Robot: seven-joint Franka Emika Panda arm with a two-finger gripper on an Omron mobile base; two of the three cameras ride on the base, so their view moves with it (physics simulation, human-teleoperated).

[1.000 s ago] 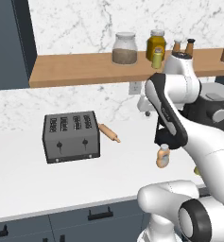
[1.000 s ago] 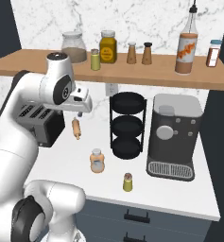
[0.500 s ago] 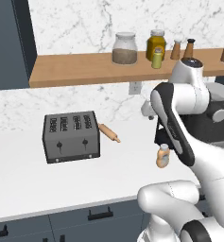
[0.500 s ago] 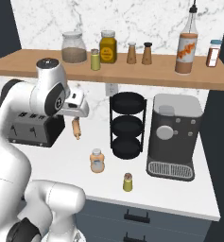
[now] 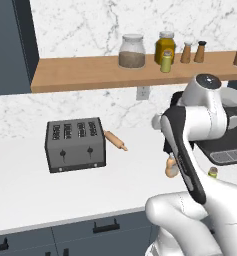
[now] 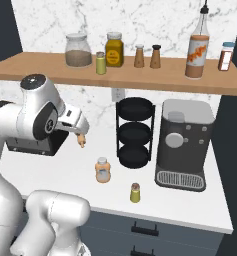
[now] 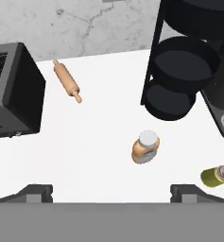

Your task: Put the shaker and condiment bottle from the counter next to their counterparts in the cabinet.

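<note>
The peach-tan condiment bottle [image 7: 145,147] stands on the white counter, a little above and to the right of my open gripper [image 7: 112,194], whose fingertips [image 7: 35,191] hold nothing. The bottle [image 6: 103,170] [image 5: 171,166] is in front of the black rack. The yellow-green shaker [image 7: 216,176] [image 6: 135,192] [image 5: 212,172] stands further right, near the counter's front. On the wooden cabinet shelf [image 6: 50,70] stand the counterparts: a matching shaker [image 6: 100,63] [image 5: 166,61] and a reddish-brown bottle [image 6: 198,47].
A dark toaster [image 5: 75,145] and a rolling pin [image 5: 116,140] lie at the left. A black tiered rack [image 6: 135,132] and a coffee machine [image 6: 182,145] stand at the right. Glass jars [image 6: 77,50] and two brown shakers [image 6: 139,56] share the shelf.
The arm has swung and dipped a little over the counter. The bottle and shaker have not moved, and the jaws stay wide.
</note>
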